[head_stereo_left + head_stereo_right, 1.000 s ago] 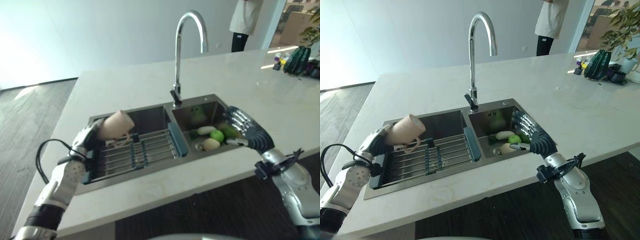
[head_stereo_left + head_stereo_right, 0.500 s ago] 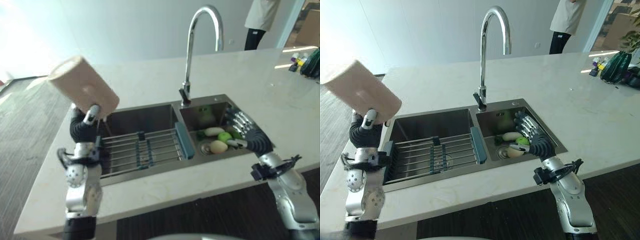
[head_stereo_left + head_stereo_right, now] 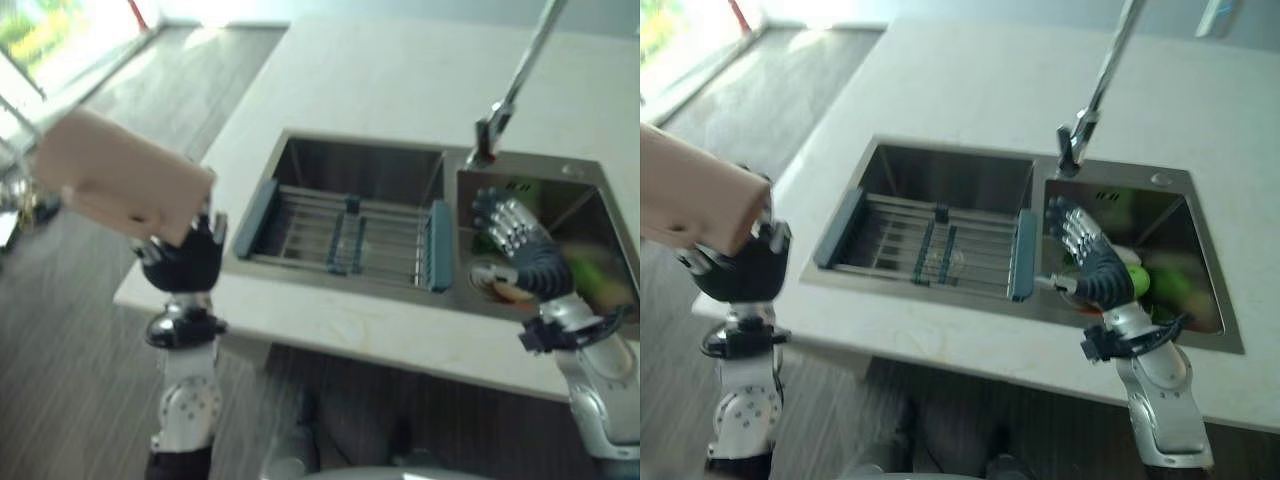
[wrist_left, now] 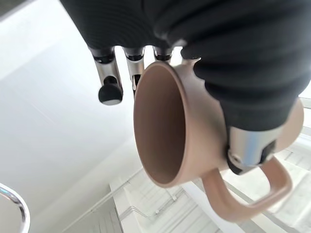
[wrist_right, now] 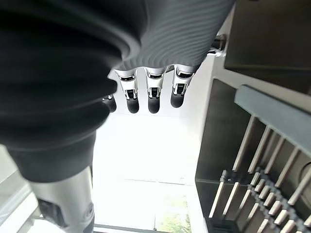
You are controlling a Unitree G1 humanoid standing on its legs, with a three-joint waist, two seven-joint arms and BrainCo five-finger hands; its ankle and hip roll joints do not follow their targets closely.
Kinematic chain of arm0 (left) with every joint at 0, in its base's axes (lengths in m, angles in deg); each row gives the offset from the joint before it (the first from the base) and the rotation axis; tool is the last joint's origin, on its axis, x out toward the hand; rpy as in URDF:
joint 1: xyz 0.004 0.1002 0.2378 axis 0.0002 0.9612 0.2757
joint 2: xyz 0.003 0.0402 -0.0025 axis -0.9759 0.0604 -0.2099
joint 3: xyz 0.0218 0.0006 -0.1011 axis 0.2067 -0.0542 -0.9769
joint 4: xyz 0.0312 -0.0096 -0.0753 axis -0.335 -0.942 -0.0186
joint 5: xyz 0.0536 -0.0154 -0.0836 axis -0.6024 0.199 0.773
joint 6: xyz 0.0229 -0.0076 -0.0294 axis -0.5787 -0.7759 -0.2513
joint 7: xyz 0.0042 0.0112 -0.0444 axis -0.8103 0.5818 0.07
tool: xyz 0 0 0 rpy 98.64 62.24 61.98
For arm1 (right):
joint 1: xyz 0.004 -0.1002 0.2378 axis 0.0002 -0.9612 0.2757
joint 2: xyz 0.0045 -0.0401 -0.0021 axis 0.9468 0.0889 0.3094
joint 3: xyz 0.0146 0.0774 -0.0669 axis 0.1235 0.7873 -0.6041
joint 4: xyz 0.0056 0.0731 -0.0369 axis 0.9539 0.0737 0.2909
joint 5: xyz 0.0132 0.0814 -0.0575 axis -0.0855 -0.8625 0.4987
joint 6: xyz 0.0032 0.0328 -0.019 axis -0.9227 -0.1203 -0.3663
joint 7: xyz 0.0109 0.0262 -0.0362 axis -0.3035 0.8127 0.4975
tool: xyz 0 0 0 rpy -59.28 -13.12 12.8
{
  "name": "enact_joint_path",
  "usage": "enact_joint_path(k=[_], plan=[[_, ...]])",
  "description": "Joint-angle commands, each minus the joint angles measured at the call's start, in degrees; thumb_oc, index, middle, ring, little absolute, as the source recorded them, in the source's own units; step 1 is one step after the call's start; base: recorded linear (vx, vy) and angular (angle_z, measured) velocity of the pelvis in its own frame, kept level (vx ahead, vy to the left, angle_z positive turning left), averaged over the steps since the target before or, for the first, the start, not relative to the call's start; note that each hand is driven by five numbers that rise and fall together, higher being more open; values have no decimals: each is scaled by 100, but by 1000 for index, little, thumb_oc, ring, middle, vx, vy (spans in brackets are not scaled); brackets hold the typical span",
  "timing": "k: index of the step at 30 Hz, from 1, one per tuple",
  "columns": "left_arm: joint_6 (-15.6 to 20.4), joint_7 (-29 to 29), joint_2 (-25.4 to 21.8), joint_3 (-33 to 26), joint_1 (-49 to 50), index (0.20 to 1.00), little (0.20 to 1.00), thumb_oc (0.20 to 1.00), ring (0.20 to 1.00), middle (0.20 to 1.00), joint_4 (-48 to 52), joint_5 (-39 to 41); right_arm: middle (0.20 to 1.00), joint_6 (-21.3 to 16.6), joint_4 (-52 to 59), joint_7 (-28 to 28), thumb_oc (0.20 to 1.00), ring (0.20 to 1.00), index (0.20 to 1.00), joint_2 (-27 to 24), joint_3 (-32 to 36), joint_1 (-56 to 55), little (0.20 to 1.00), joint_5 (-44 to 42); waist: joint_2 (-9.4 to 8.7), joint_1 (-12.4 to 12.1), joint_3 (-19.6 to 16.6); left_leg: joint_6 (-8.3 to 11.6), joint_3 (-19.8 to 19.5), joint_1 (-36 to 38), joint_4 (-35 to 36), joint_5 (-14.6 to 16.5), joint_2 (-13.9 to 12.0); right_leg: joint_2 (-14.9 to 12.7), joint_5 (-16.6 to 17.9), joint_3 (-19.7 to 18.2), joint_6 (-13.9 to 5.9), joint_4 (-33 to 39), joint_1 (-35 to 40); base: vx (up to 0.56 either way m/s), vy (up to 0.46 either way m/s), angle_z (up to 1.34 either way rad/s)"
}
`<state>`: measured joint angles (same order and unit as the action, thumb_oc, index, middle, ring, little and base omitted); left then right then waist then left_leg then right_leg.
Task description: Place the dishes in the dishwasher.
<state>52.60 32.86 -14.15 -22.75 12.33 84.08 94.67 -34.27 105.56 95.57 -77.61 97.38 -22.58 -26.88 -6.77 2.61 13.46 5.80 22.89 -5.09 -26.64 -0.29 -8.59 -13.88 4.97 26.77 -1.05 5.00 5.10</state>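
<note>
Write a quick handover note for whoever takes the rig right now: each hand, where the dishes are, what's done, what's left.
Left hand: shut on the beige mug, held up beyond the counter's left end, clear of the sink.
Right hand: open, empty, over the right basin.
Drying rack in the left basin looks bare; green and pale items sit in the right basin.
Done: mug lifted out.
Left: carry the mug to the dishwasher and load it, then check for other dishes.

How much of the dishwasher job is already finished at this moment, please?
Done: the mug is out of the sink, clear of the rack. In hand: the left hand grips it beside the counter. The right hand hangs open over the right basin. Left: putting it in the dishwasher.
</note>
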Motion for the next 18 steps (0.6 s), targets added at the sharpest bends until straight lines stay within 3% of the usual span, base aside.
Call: enact_joint_path(k=[1, 2, 3, 6, 9, 10, 11, 13, 14, 15, 16, 18], plan=[[40, 534, -205, -42, 65, 200, 200, 200, 200, 200, 268, 269, 1000, -668, -199, -197, 1000, 1000, 1000, -25, 347, 35, 1000, 81, 425, 317, -646, 113, 164, 1879, 1387, 487, -294, 419, -159, -42, -371, -379, -294, -370, 610, 192], [-87, 565, -311, -30, 13, 200, 200, 200, 200, 200, 273, 426, 1000, -608, -196, -310, 1000, 1000, 1000, -89, 421, 14, 1000, 125, 511, 403, -669, 52, 294, 2330, 2201, 890, -178, 238, 14, 86, -655, -582, -565, -312, 630, 176], [-96, 571, -341, -22, 15, 200, 200, 200, 200, 200, 275, 484, 1000, -607, -239, -316, 1000, 1000, 1000, -94, 459, 40, 1000, 107, 508, 397, -656, -4, 280, 2431, 2466, 1040, -87, 114, 173, 127, -803, -623, -693, -251, 584, 189], [-157, 553, -303, 9, 62, 200, 200, 200, 200, 200, 315, 468, 1000, -569, -311, -291, 1000, 1000, 1000, 92, 414, 132, 1000, 206, 516, 264, -598, -97, -23, 2410, 2883, 1124, 270, -169, 580, 161, -1128, -568, -798, -185, 445, 136], [-100, 436, -256, 94, 95, 200, 200, 200, 200, 200, 387, 152, 1000, -529, -222, -19, 1000, 1000, 1000, 437, 134, 144, 1000, 359, 430, 46, -485, -290, -458, 2129, 3018, 1132, 751, -648, 1004, 142, -1216, -717, -961, -159, 502, 100], [-117, 434, -244, 109, 91, 200, 200, 200, 200, 200, 373, 160, 1000, -525, -207, -76, 1000, 1000, 1000, 470, 70, 125, 1000, 376, 436, 29, -477, -320, -558, 2099, 3057, 1103, 822, -637, 984, 57, -1233, -700, -950, -70, 406, 64], [-187, 360, -235, 147, 63, 200, 200, 200, 200, 200, 386, 192, 1000, -481, -160, -183, 1000, 1000, 1000, 493, -11, 120, 1000, 388, 455, 33, -471, -368, -735, 2056, 3084, 1072, 876, -557, 902, -166, -1213, -700, -943, 2, 304, 45], [-340, 345, -219, 273, -36, 200, 200, 200, 200, 200, 294, 154, 1000, -476, -119, -322, 1000, 1000, 1000, 530, -81, 59, 1000, 453, 454, 192, -457, -509, -1277, 1908, 2982, 1029, 962, -307, 728, -1224, -1098, -955, -1094, 41, 244, 107], [-340, 345, -219, 273, -36, 200, 200, 200, 200, 200, 294, 154, 1000, -476, -119, -322, 1000, 1000, 1000, 530, -81, 59, 1000, 453, 454, 192, -457, -509, -1277, 1908, 2982, 1029, 962, -307, 728, -1224, -1098, -955, -1094, 80, 214, 194], [-350, 452, -259, 371, 41, 200, 200, 200, 200, 200, 261, 119, 1000, -500, -80, -246, 1000, 1000, 1000, 422, 45, -78, 1000, 188, 496, 299, -462, -586, -1602, 1751, 2866, 926, 942, 234, 140, -1988, -943, -1302, -1019, 99, 220, 173], [-327, 438, -270, 419, 72, 200, 200, 200, 200, 200, 276, 143, 1000, -477, -64, -134, 1000, 1000, 1000, 326, 147, -159, 1000, 0, 517, 355, -493, -634, -1843, 1689, 2847, 866, 950, 566, -229, -2351, -873, -1384, -901, 86, 233, 120], [-370, 429, -222, 588, 59, 200, 200, 200, 200, 200, 322, 61, 1000, -445, 14, -171, 1000, 1000, 1000, 240, 236, -316, 1000, -81, 478, 389, -561, -700, -2235, 1499, 2744, 757, 1071, 982, -523, -2889, -697, -1347, -698, 83, 64, 151]])
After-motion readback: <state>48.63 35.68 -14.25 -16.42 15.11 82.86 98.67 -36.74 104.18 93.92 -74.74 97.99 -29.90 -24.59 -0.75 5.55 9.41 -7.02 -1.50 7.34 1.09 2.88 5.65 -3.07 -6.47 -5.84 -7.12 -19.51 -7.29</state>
